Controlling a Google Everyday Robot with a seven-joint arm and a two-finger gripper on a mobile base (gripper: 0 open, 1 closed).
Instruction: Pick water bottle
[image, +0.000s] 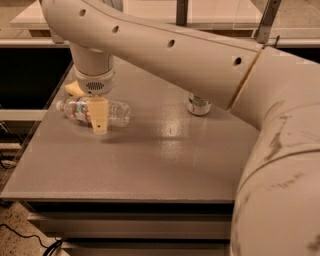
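Grey bench (165, 165) fills most of the view. At far left the water bottle (117, 112) lies on its side on the bench, cap pointing left; it is not yet lifted. The gripper (95, 114) is lowered directly over the bottle's middle, at the label band. Whether the jaws are released or clenched on the bottle cannot be told. Judgement: approach complete; confirmed grasp and lift remain. Right of centre, a silver can (199, 105) stands upright, well apart.
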